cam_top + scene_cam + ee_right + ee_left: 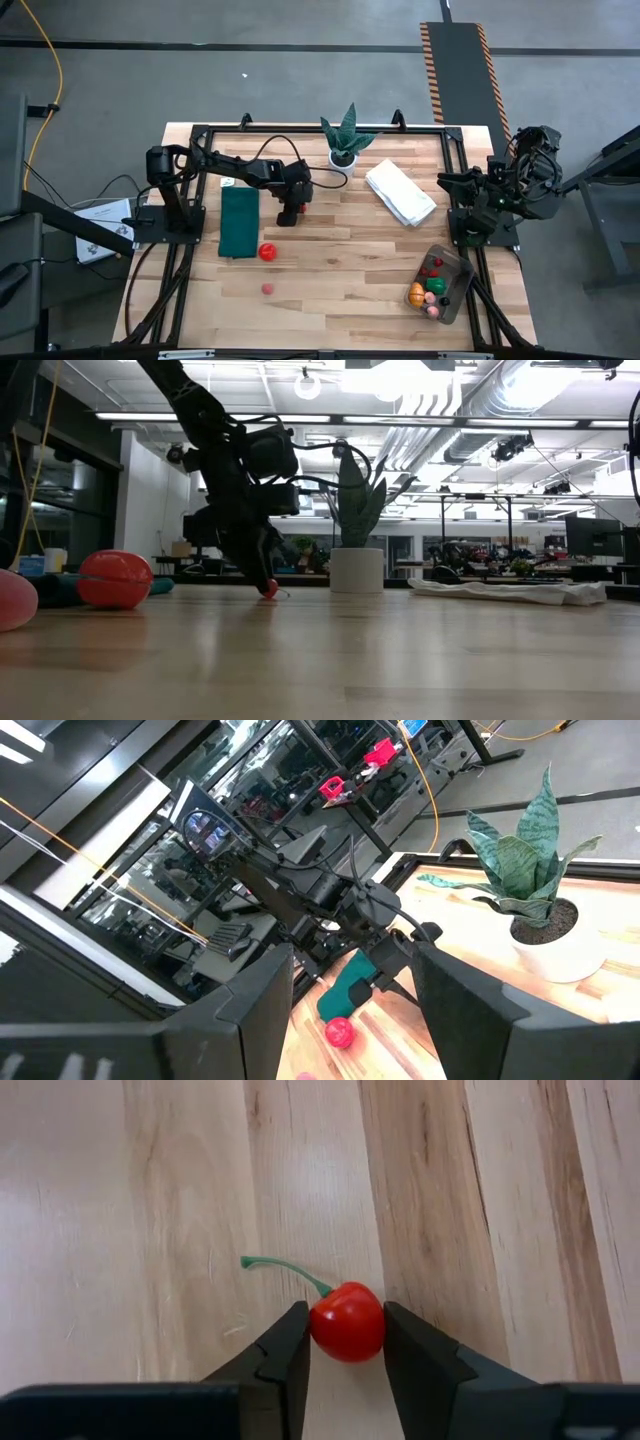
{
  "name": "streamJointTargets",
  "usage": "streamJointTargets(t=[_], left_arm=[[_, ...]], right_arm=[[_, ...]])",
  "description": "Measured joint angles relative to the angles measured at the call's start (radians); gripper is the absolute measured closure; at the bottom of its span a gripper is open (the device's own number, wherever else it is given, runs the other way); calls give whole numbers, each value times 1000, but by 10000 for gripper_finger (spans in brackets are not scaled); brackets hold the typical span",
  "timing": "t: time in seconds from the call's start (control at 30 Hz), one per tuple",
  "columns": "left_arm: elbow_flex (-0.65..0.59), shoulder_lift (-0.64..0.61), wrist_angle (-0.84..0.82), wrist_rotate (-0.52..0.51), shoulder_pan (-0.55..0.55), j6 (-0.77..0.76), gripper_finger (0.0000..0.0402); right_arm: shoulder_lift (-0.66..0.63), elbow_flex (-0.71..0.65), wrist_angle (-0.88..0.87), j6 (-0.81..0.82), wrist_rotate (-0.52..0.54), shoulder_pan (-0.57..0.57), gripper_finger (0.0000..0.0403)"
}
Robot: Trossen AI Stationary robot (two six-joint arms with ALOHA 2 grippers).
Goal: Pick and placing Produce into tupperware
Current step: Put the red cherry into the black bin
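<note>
Beside the green mat, the left hand pinches a red cherry against the tabletop. Far right, the right hand waits spread, near the tupperware holding produce.

Honestly can't read any text, label, brand or number anywhere here. The paper sheet left of the table has print on it, but it's way too small to read.

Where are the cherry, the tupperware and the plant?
cherry [347,1322], left wrist view, middle of its red body.
tupperware [461,268], high view, far rim.
plant [347,133], high view, its leaves.
</note>
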Motion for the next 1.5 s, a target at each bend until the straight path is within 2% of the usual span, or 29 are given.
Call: streamJointTargets(t=[0.2, 0.4, 0.7, 1.07, 1.5], left_arm=[[36, 0, -80, -1, 0, 4, 292], [156, 0, -185, -12, 0, 60, 295], [315, 0, -272, -13, 0, 63, 295], [404, 0, -396, -12, 0, 65, 294], [533, 0, -449, -8, 0, 62, 293]], right_arm=[[0, 0, 0, 0, 0, 0, 206], [0, 0, -5, 0, 0, 0, 206], [0, 0, -8, 0, 0, 0, 206], [0, 0, -12, -15, -1, 0, 206], [0, 0, -12, -19, -1, 0, 206]])
